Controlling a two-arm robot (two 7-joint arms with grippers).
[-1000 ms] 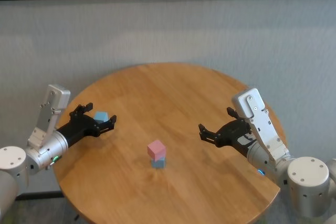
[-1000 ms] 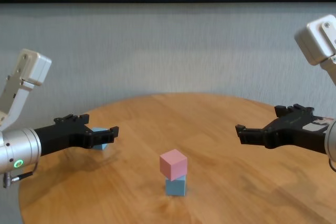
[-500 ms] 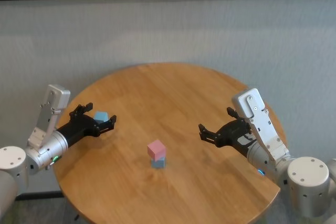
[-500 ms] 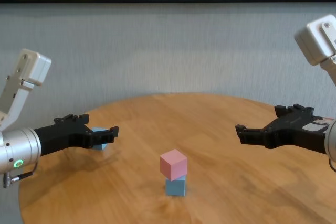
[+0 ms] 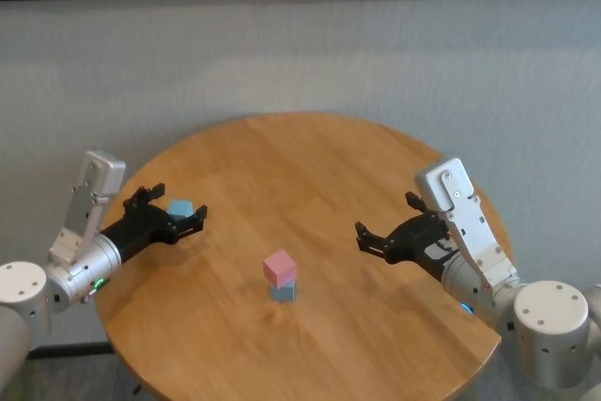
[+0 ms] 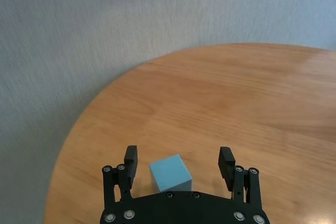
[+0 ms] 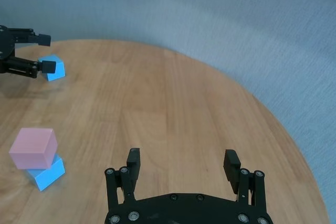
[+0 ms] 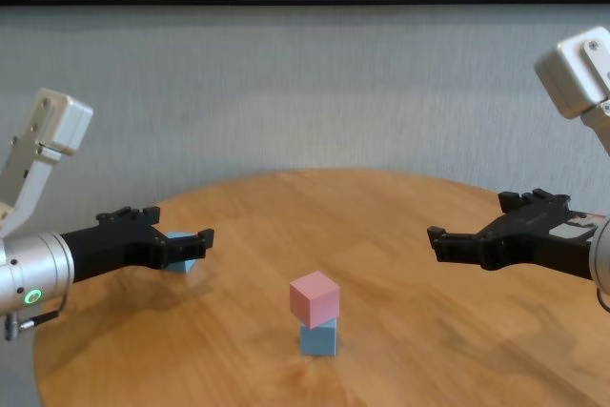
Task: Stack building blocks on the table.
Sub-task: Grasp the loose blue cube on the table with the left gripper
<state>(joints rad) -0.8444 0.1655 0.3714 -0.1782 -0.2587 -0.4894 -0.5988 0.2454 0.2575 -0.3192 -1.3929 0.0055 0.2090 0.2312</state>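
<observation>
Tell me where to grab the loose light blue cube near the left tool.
Pinch the small matte light blue cube across two opposite flat side faces. It sits on the round wooden table between the open left tool's fingers, so come down from above.

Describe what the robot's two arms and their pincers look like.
Both arms are silver-grey metal cylinders with round joints and boxy pale-grey wrist modules. The left arm shows a small green light, the right a blue one. The left pincer and right pincer are black, two-fingered, with visible screws.
</observation>
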